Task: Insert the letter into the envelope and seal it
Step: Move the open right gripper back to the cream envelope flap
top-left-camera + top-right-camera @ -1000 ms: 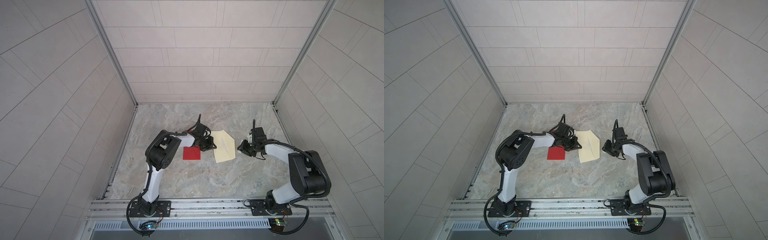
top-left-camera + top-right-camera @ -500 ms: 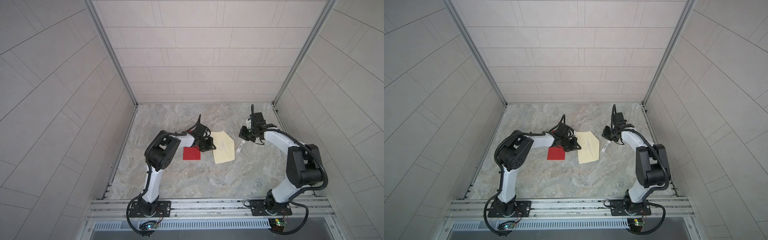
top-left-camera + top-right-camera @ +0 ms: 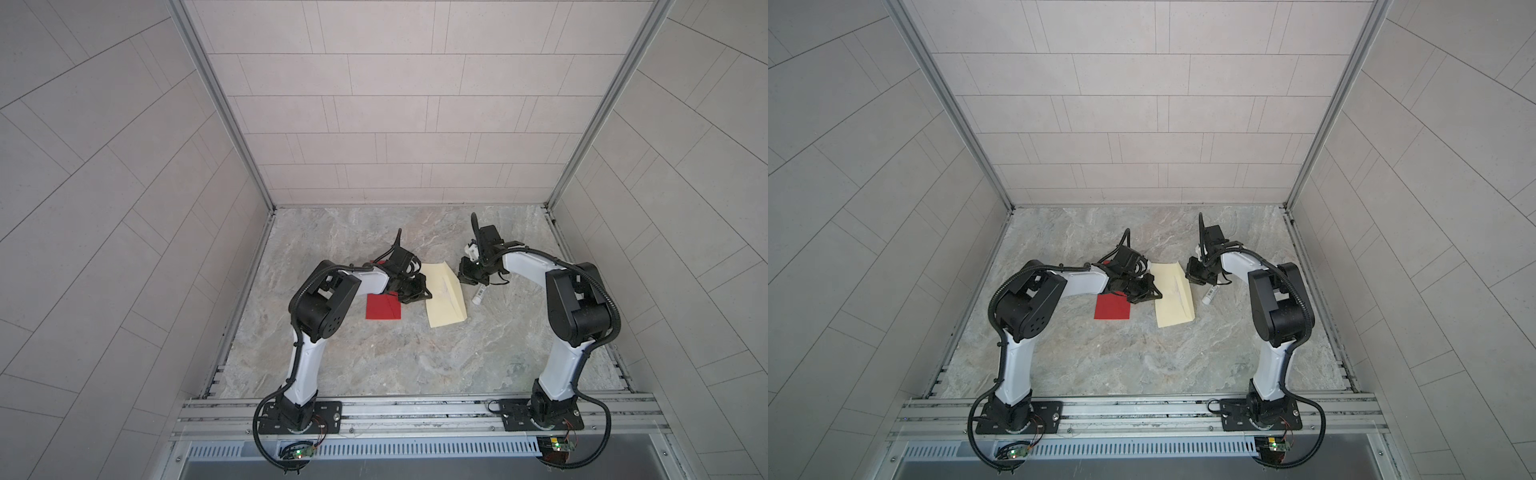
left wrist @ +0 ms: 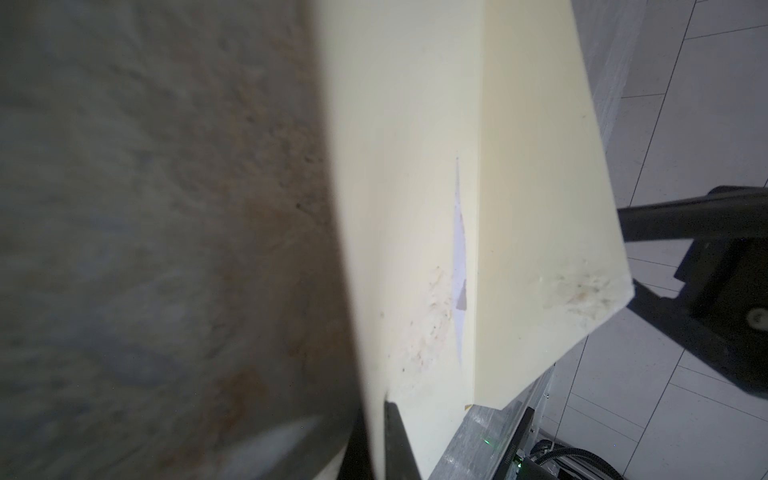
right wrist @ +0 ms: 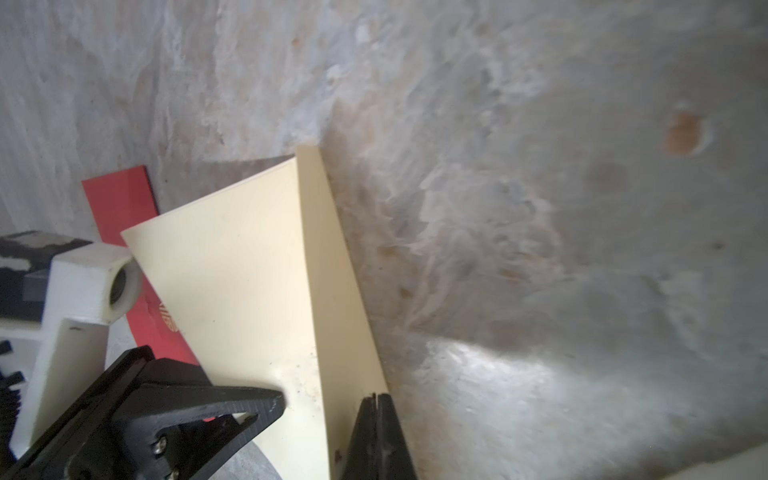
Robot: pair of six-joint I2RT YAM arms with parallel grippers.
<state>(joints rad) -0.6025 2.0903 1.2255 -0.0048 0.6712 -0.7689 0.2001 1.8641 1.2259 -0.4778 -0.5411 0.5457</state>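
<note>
left: card (image 3: 383,307); middle: envelope (image 3: 444,299); right: tube (image 3: 479,296), maybe glue

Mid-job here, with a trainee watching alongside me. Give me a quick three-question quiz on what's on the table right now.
1. True or false: the red card is tucked inside the envelope.
2. What lies on the table next to the envelope, on the right arm's side? A) a white tube B) scissors C) a stapler
3. On the right pincer, are the jaws open or shut?

Key: 1 false, the card lies on the table outside the envelope; 2 A; 3 shut, at the edge of the envelope's flap.
</note>
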